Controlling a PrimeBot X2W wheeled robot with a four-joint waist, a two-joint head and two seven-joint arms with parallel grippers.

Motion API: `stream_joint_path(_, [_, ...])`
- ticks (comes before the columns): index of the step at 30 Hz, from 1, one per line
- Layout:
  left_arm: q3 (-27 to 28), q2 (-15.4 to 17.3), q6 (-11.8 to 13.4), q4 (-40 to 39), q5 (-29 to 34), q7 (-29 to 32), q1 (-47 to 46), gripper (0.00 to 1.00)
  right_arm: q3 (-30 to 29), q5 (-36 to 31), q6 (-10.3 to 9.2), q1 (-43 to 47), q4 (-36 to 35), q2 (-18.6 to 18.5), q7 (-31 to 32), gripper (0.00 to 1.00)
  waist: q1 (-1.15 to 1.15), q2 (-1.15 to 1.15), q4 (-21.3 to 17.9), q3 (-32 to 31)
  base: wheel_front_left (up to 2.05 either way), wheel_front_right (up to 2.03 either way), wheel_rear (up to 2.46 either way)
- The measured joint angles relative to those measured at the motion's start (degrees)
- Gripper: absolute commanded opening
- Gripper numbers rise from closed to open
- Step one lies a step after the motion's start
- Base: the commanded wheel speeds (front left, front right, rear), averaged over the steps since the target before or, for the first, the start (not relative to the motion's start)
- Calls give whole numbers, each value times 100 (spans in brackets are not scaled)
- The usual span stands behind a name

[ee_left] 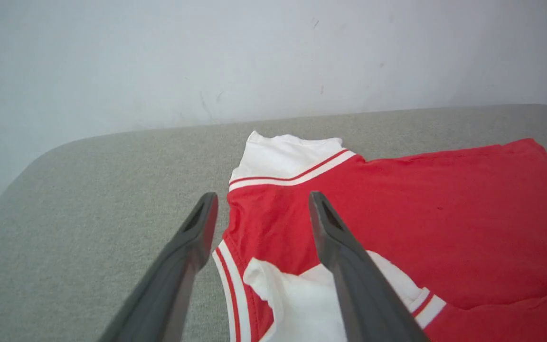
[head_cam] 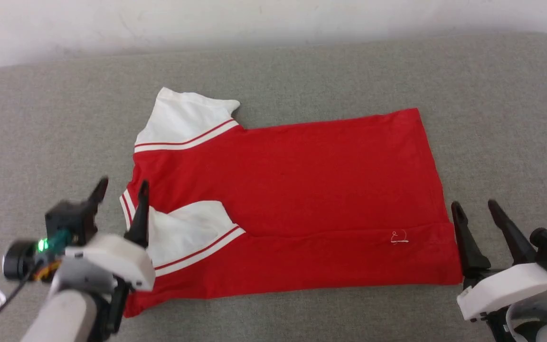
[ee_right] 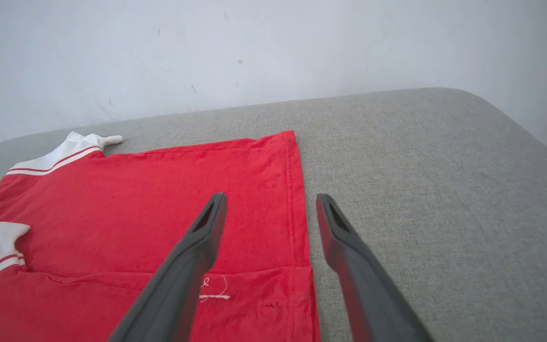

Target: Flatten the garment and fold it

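The left gripper [head_cam: 124, 183] sits nearest, at the lower left of the head view, with its two dark fingers spread wide and nothing between them. In its wrist view [ee_left: 262, 197] the left finger hangs over bare grey padded surface [head_cam: 273, 71]. The right finger hangs over the collar end of the garment [head_cam: 302, 180], beside the striped trim [ee_left: 228, 280]. Whether either tip touches the cloth cannot be told.

The garment, a red jersey T-shirt, lies flat between the two grippers, with its collar end at the left gripper and its hem [head_cam: 437, 190] at the right one. Ahead of the left gripper's fingertips the far sleeve [head_cam: 183, 121] sticks out white onto the padding. Just right of that gripper the near sleeve [head_cam: 188, 228] lies turned in over the red body. From there a doubled strip of the red body runs towards the right gripper. A bit of white thread [head_cam: 399, 236] sits on the strip, just left of the right gripper.

The right gripper [head_cam: 473, 205] stands at the hem's near corner, its fingers also wide apart and empty. Its wrist view [ee_right: 271, 196] shows the left finger above the red hem and the right finger above bare padding. A pale wall [head_cam: 254, 19] rises beyond both grippers.
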Motion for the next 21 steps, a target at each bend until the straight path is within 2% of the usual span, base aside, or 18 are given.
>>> stream_joint_path(7, [-272, 281, -698, 697, 255, 293, -1736, 100, 238, -388, 0, -343, -172, 0, -904, 100, 1, 0, -137, 363, 0, 0, 0])
stream_joint_path(14, [-368, 497, -1341, 1785, 242, 1173, -3543, 100, 458, -671, 0, -748, -334, -1, -1118, 100, 2, 0, -348, 929, 0, 0, 0])
stream_joint_path(18, [-337, 553, -1518, 2324, 21, 1875, -4257, 100, 595, -669, 1, -916, -374, 0, -1113, 100, 2, 0, -523, 1252, 0, 0, 0])
stream_joint_path(21, [-266, 582, -1518, 2627, -142, 2432, -4604, 100, 693, -620, 1, -993, -398, -1, -1105, 100, 2, 0, -676, 1471, 0, 0, 0])
